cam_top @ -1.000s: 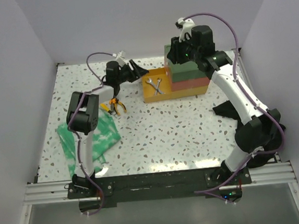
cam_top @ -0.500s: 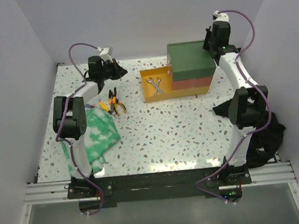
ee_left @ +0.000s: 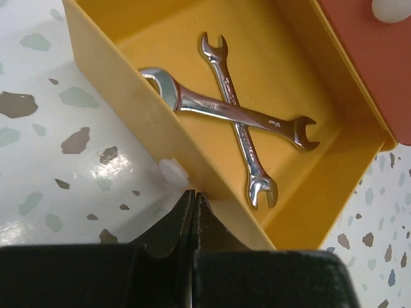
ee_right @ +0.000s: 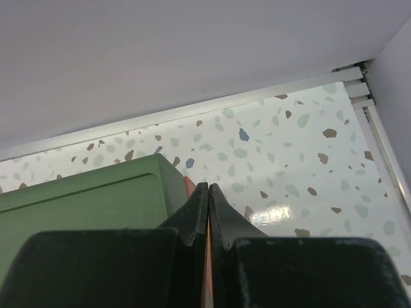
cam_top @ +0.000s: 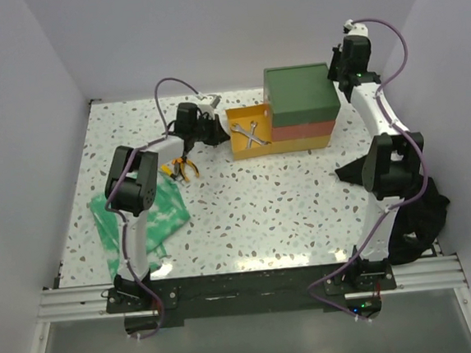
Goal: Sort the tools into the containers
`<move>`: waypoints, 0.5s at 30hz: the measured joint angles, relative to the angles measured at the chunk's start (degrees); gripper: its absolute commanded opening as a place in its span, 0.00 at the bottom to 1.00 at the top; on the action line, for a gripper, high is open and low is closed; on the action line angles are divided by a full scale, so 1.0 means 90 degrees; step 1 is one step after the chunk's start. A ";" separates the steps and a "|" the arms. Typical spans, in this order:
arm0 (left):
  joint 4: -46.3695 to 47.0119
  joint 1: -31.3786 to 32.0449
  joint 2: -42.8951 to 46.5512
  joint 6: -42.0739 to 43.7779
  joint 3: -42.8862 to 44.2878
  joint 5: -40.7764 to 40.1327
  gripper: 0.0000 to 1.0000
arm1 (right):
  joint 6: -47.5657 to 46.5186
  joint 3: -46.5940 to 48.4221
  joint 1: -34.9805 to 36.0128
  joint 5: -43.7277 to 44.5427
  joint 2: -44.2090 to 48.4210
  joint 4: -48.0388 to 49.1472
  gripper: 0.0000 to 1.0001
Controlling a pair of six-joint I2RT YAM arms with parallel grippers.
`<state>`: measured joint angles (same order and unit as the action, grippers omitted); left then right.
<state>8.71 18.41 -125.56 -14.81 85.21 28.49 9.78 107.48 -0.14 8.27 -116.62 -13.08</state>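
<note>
The white, speckled desk (cam_top: 263, 211) carries a stack of drawers (cam_top: 299, 97) near its far edge, with the yellow bottom drawer (cam_top: 252, 152) pulled out to the left. Orange-handled pliers (cam_top: 187, 169) lie left of it, just beside a crumpled green-and-white cloth (cam_top: 152, 213). A black cloth (cam_top: 351, 171) lies at the right.

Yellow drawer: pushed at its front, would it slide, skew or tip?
The yellow drawer looks rigid and boxy, so it likely slides without flexing. The left gripper sits by its mid-front knob, so skewing seems unlikely. The crossed wrenches lie loose and may shift.
</note>
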 measured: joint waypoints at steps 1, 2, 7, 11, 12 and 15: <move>-0.0002 0.0053 -0.0075 0.0007 0.0029 -0.0002 0.00 | 0.0053 -0.0049 -0.0024 -0.0087 0.0015 0.0032 0.00; -0.0010 0.0092 -0.0163 0.0005 0.0070 -0.0005 0.00 | 0.0114 -0.0146 -0.0041 -0.0187 0.0046 0.0095 0.00; 0.0027 0.0226 -0.0328 0.0002 0.0236 -0.0005 0.00 | 0.0427 -0.0614 -0.0029 -0.0702 0.0182 0.0104 0.00; 0.0080 0.0284 -0.0338 -0.0019 0.0406 0.0000 0.00 | 0.0571 -0.0801 0.0039 -0.0979 0.0296 0.0131 0.00; 0.0097 0.0308 -0.0340 -0.0027 0.0469 0.0002 0.00 | 0.0617 -0.0831 0.0070 -0.1039 0.0313 0.0124 0.00; 0.0194 0.0418 -0.0342 -0.0070 0.0619 0.0002 0.00 | 0.0675 -0.0840 0.0185 -0.1124 0.0323 0.0104 0.00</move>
<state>10.46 22.17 -128.64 -15.44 90.78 28.51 15.86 99.92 1.52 -1.85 -113.71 -12.14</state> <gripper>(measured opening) 0.012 0.006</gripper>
